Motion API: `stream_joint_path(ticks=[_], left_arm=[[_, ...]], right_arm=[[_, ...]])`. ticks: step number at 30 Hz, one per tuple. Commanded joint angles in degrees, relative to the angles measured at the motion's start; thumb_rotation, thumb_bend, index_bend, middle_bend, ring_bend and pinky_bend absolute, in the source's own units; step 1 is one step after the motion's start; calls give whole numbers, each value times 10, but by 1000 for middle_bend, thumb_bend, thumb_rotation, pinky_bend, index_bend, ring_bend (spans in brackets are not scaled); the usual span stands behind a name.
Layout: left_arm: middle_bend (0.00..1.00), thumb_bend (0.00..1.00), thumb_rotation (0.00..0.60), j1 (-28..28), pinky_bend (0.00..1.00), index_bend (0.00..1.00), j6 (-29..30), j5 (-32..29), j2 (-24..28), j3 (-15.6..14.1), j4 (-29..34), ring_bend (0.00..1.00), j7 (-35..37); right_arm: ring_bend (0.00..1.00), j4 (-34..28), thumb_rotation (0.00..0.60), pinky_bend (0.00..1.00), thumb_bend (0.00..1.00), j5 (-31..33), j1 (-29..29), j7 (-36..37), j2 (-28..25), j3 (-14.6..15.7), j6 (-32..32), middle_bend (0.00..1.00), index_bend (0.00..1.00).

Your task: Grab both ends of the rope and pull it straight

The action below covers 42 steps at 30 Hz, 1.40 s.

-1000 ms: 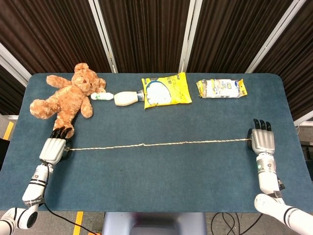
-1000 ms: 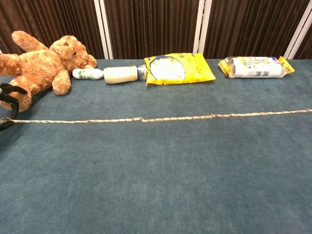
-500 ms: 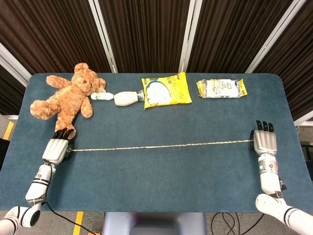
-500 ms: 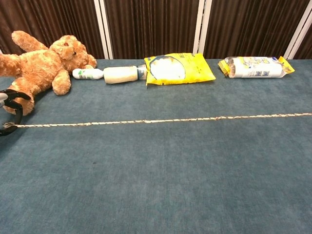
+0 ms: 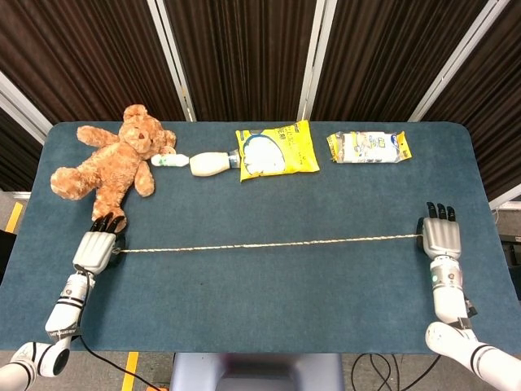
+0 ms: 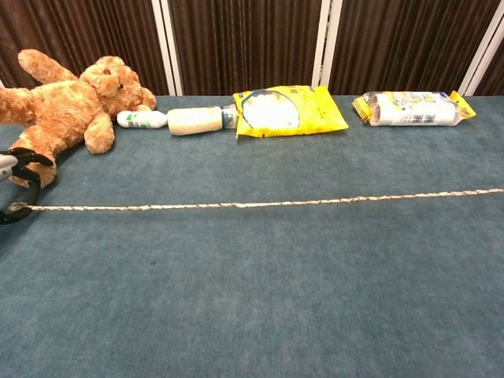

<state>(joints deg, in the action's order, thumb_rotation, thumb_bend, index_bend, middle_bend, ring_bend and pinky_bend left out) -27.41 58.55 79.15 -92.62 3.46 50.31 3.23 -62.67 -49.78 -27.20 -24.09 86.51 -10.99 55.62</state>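
A thin beige rope (image 5: 269, 243) lies stretched in a straight line across the blue table, also seen in the chest view as the rope (image 6: 252, 204). My left hand (image 5: 94, 249) pinches its left end just below the teddy bear's foot. In the chest view, the left hand (image 6: 22, 183) shows only dark fingers curved around the rope end at the frame's edge. My right hand (image 5: 440, 236) holds the right end at its inner side, knuckles up. The right hand is outside the chest view.
Along the far side of the table (image 5: 269, 309) lie a brown teddy bear (image 5: 114, 163), a white bottle (image 5: 203, 163) on its side, a yellow bag (image 5: 275, 149) and a yellow-and-white packet (image 5: 370, 147). The bear's foot sits close to my left hand.
Both hands have come down a little toward the table, taking the rope with them. The small kink in the rope's middle has gone; it now runs straight.
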Motion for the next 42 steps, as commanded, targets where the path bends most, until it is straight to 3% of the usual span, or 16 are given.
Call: stream_joint_path(ticks=[1, 6, 12, 15, 21, 25, 29, 33, 37, 42], left_arm=[[101, 428, 600, -1, 112, 609, -2, 2, -2, -2, -1, 0, 0], [98, 428, 600, -2, 111, 478, -4, 5, -7, -4, -5, 0, -2], [96, 427, 600, -2, 110, 115, -4, 7, -8, -5, -5, 0, -1], [91, 426, 600, -1, 109, 15, -3, 9, -5, -6, -1, 0, 1], [55, 415, 600, 4, 110, 0, 15, 17, 16, -6, 28, 0, 15], [28, 414, 600, 12, 109, 0, 29, 23, 47, -9, 65, 0, 22], [1, 414, 600, 27, 109, 0, 60, 30, 87, -9, 113, 0, 37], [0, 407, 600, 44, 108, 0, 112, 53, 133, -11, 172, 0, 47], [0, 405, 600, 78, 102, 0, 186, 88, 180, -26, 242, 0, 48], [0, 406, 600, 145, 84, 0, 274, 121, 219, -64, 294, 0, 48]], right_arm=[[0, 3, 600, 0, 560, -2, 0, 0, 2, 1, -2, 169, 739], [0, 7, 600, 0, 559, -2, 0, 1, 3, 2, -9, 168, 594], [0, 3, 600, 0, 559, 16, -1, -16, -4, 3, -26, 97, 175], [0, 3, 600, 0, 559, 20, -2, -21, -7, 5, -32, 53, 29], [0, -8, 600, 0, 555, 22, -1, -23, -19, 7, -35, 7, 0], [0, -28, 600, 0, 497, 26, 1, -27, -37, 11, -40, 0, 0], [0, -74, 600, 0, 465, -12, 16, -2, -63, 16, -7, 0, 0], [0, -144, 600, 0, 464, -114, 56, 49, -97, 37, 87, 0, 0], [0, -208, 600, 0, 464, -256, 118, 111, -131, 85, 220, 0, 0], [0, -227, 600, 0, 464, -376, 193, 166, -149, 140, 359, 0, 0]])
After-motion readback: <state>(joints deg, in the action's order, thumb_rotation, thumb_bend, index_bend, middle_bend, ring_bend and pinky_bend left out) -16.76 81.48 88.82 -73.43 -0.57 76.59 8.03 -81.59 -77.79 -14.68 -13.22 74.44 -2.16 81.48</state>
